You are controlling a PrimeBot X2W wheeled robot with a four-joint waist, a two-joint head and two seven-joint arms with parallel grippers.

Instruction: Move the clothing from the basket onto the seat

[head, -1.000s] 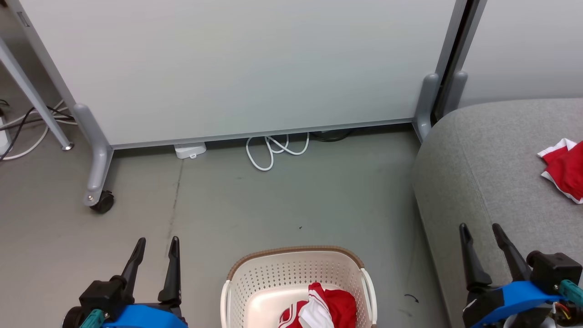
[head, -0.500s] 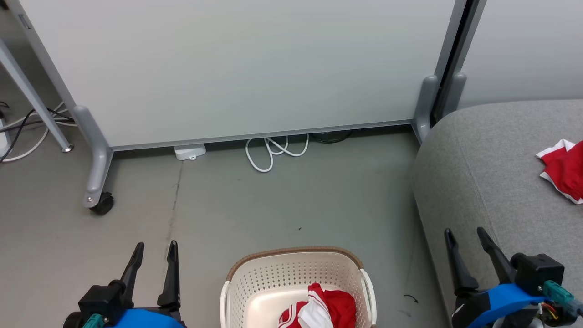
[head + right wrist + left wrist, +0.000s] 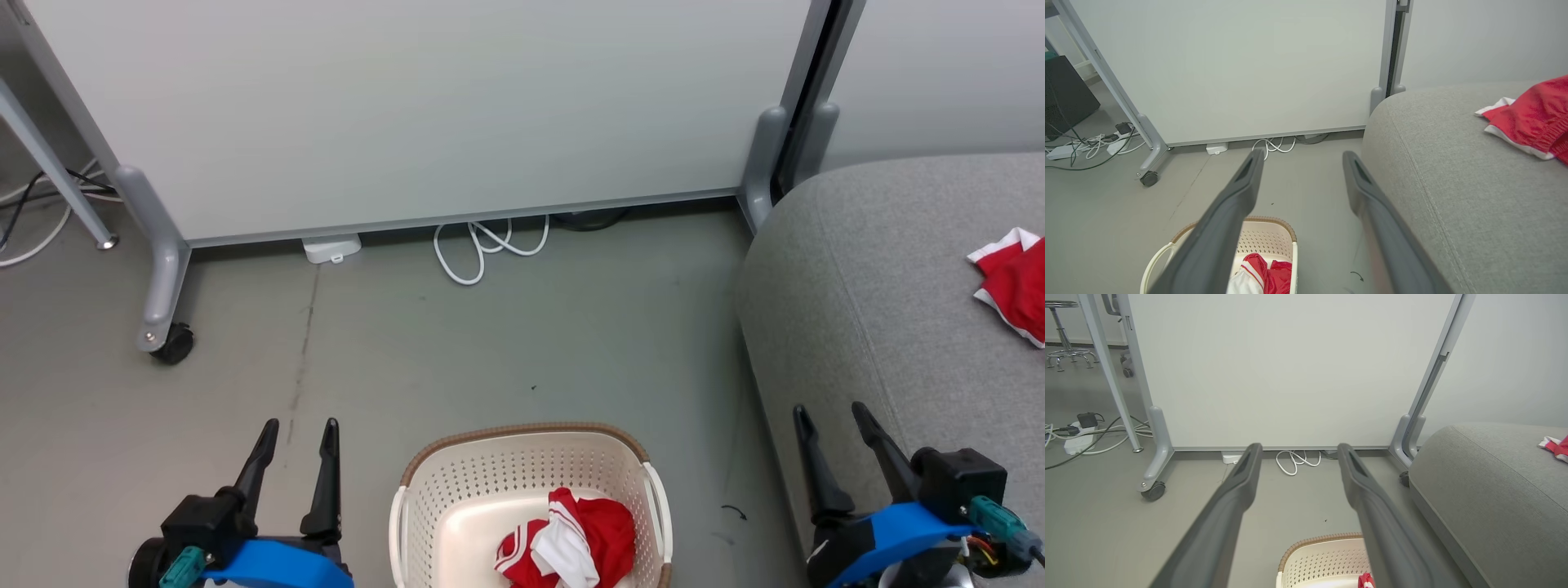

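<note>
Red clothing [image 3: 584, 535] in basket [image 3: 522, 429], between left hand [image 3: 300, 425], right hand [image 3: 829, 408]

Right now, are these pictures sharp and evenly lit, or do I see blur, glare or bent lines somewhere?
Head view: sharp, soft even light, no glare, only a soft shadow under the screen. Left wrist view: the left gripper looms large and slightly soft; the screen's posts splay upward. Right wrist view: right gripper likewise soft, sofa stitching crisp.
</note>
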